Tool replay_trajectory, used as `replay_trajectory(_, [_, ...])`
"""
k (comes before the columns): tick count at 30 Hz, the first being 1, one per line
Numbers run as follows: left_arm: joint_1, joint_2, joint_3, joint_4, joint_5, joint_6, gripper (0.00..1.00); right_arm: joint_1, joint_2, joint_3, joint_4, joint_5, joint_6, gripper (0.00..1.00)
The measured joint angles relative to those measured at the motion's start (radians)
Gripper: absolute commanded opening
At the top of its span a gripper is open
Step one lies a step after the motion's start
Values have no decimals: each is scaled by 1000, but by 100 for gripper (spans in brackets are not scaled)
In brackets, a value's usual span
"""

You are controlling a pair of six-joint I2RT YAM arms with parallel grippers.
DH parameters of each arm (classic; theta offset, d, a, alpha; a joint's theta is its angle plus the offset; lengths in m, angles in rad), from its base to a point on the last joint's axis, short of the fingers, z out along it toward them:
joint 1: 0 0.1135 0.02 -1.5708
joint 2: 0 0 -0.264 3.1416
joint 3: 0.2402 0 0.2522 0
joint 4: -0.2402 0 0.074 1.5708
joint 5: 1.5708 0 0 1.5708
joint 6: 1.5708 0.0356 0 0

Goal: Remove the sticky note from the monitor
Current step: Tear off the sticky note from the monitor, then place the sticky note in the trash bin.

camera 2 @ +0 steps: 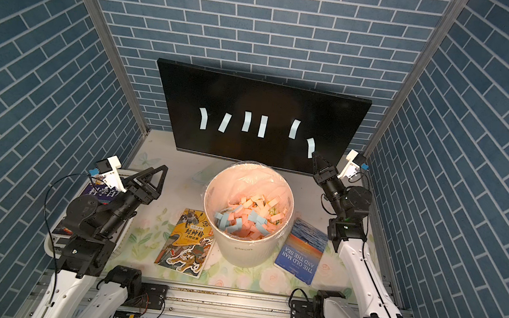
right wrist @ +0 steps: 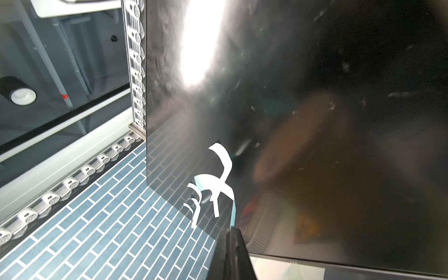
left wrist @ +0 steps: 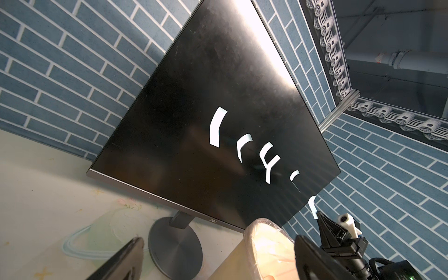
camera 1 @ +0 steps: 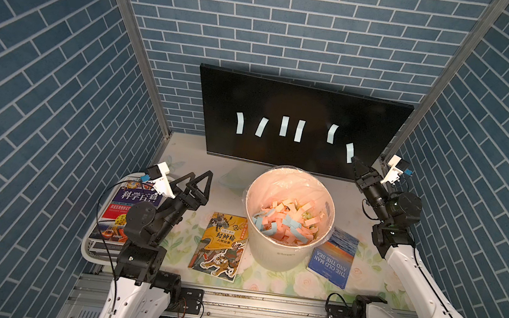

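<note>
Right fingers [camera 1: 360, 169] were clamped on the lower end of the rightmost sticky note [camera 1: 349, 151], centre-right of frame. Its top was already off the monitor [camera 1: 286, 101]. Five more notes [camera 1: 284, 125] were stuck alongside. Left fingers [camera 1: 210, 176] stood apart, lower left.

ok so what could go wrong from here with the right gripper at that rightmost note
The right gripper is shut on only the lower end of the rightmost sticky note, so it might slip from the fingers while carried away from the monitor. The gripper also sits very near that glossy surface; pushing inward could scuff it or rock the monitor.
</note>
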Motion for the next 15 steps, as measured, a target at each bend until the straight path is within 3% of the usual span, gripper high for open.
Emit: replay_trajectory(15, [0, -4, -8, 0, 2, -4, 100, 219, -8, 96, -278, -68, -330, 0])
